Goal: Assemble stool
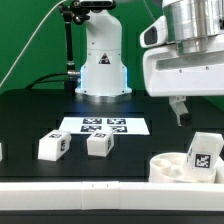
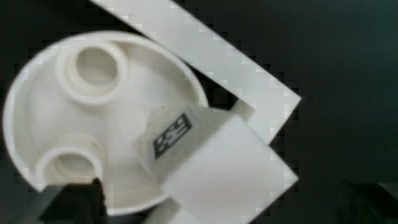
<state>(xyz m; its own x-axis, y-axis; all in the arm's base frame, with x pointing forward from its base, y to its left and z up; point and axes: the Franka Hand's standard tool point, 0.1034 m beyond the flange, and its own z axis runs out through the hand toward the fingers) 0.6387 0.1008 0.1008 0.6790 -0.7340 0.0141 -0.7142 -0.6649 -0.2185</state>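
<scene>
The gripper (image 1: 181, 110) hung with its fingers spread wide and held nothing, just above the round seat (image 1: 168, 168). The seat sat by the rail (image 1: 80, 190) at the front edge of the bench (image 1: 25, 125), toward the exterior view's right corner. One leg (image 1: 203, 154) stood in the seat, right under the gripper. The near loose leg (image 1: 99, 143) and the far loose leg (image 1: 52, 147) lay well off toward the exterior view's left, by the marker board (image 1: 103, 126), so I think the gripper would go down to the leg in the seat next.

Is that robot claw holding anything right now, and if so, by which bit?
Nothing is held. The gripper hangs open above the leg that sits on the round seat, and it touches neither.
</scene>
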